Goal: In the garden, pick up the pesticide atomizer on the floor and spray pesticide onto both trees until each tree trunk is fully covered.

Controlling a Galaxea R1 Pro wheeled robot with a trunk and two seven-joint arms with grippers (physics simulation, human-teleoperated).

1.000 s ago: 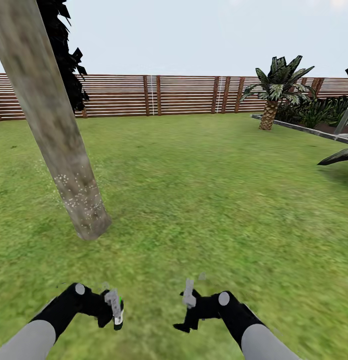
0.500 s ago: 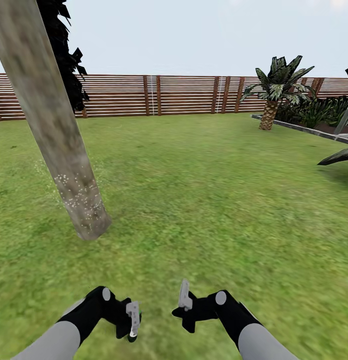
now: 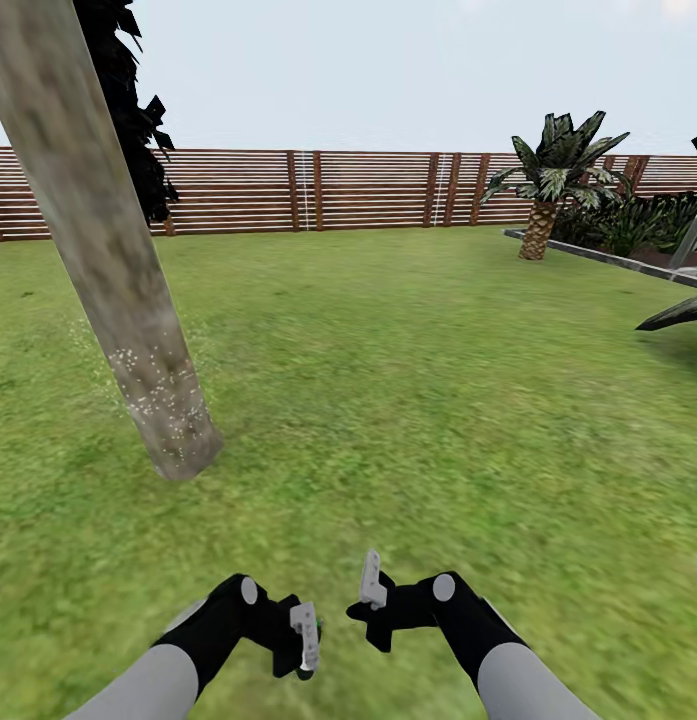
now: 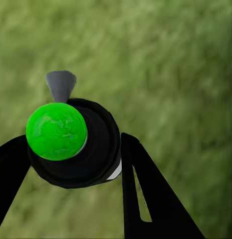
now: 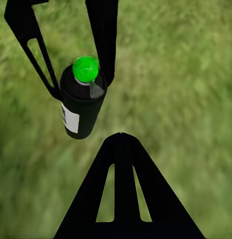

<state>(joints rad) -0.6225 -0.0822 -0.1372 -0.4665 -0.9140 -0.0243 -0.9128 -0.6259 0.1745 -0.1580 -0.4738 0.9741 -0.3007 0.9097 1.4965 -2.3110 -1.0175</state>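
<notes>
Left gripper (image 3: pixel 306 640) is closed on the atomizer (image 4: pixel 76 144), a black bottle with a green top, held low over the lawn (image 3: pixel 408 380). Right gripper (image 3: pixel 373 600) just beside it; its jaws are closed and empty. Trunk (image 3: pixel 108 250) stands far left, speckled with pesticide (image 3: pixel 153 375).

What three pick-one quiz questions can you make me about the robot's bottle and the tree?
1. Where is the bottle?
A on the grass
B in the left claw
C by the fence

2. What colour is its top?
A green
B blue
C yellow

3. How does the trunk stand?
A leaning
B lying flat
C cut into pieces

Answers: B, the left claw grips the bottle. A, the top is bright green. A, the trunk tilts to one side.
</notes>
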